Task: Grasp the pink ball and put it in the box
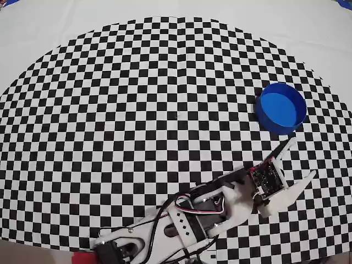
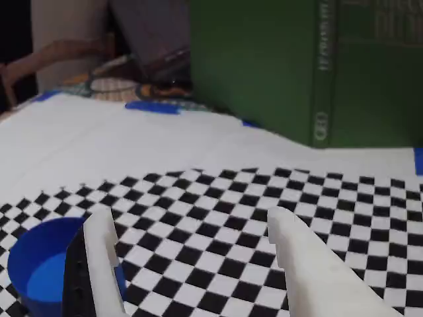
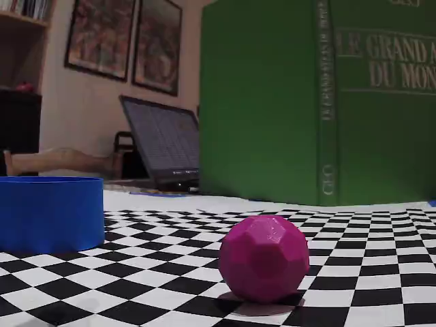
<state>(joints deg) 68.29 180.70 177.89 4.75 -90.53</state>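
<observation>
We start with the pink ball (image 3: 264, 257); we see it only in the fixed view, sitting on the checkered cloth (image 3: 82, 286), low and close to that camera; it has many small flat faces, so it may not roll far. In that view the box (image 3: 49, 212) stands to the left of the ball and a bit farther back, with bare squares between them; they do not touch.

In the overhead view we cannot find the ball at all; it may be hidden under the arm or lie off the edge, and we cannot tell which. In the wrist view we cannot see it either.

So the big thing for our next move is this: which way is the ball from our gripper (image 1: 301, 158)? The pictures do not tell us plainly. In the overhead view the gripper sits just below the box (image 1: 281, 108), near the right edge of the cloth (image 1: 137, 99); its two white fingers are spread wide apart with nothing between them. In the wrist view the gripper (image 2: 192, 224) shows the same; fingers apart, only black and white squares in the gap, and the box (image 2: 36, 271) low on the left, partly behind one finger.

We think the hand is much nearer the box than the ball; we guess we must turn away from the box and look for the ball first. A big green book (image 3: 320, 102) stands at the back.
</observation>
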